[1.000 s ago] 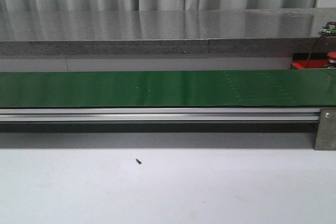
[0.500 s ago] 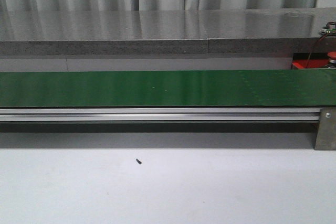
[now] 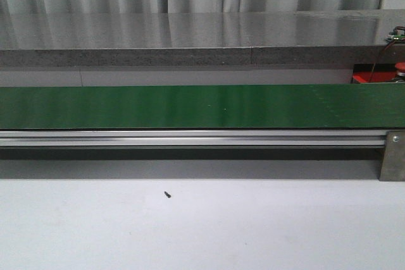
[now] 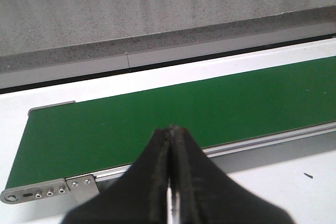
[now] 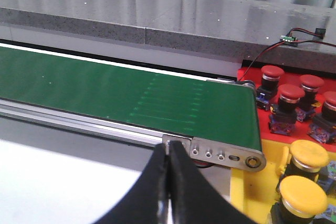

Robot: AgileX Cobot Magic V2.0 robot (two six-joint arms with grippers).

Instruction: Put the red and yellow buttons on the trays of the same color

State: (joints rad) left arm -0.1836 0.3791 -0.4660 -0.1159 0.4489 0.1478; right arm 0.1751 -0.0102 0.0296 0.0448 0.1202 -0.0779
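Several red buttons (image 5: pixel 290 93) stand on the red tray (image 5: pixel 245 73) past the belt's end in the right wrist view. Two yellow buttons (image 5: pixel 308 153) stand on the yellow tray (image 5: pixel 251 184) beside it. My right gripper (image 5: pixel 168 145) is shut and holds nothing, near the belt's end bracket and apart from the buttons. My left gripper (image 4: pixel 170 128) is shut and holds nothing, over the near rail of the green belt (image 4: pixel 184 108). In the front view only a strip of the red tray (image 3: pixel 373 78) and one red button (image 3: pixel 398 66) show at the far right. Neither gripper shows there.
The long green belt (image 3: pixel 190 105) on an aluminium rail (image 3: pixel 190 138) crosses the table. Behind it runs a grey stone ledge (image 3: pixel 190 36). A thin wire with a green tip (image 5: pixel 286 38) lies on the ledge above the red tray. A small dark speck (image 3: pixel 167 194) lies on the white table.
Faint marks and specks on the green belt have shifted to the right, so the belt is running. Nothing else in the front view has moved.
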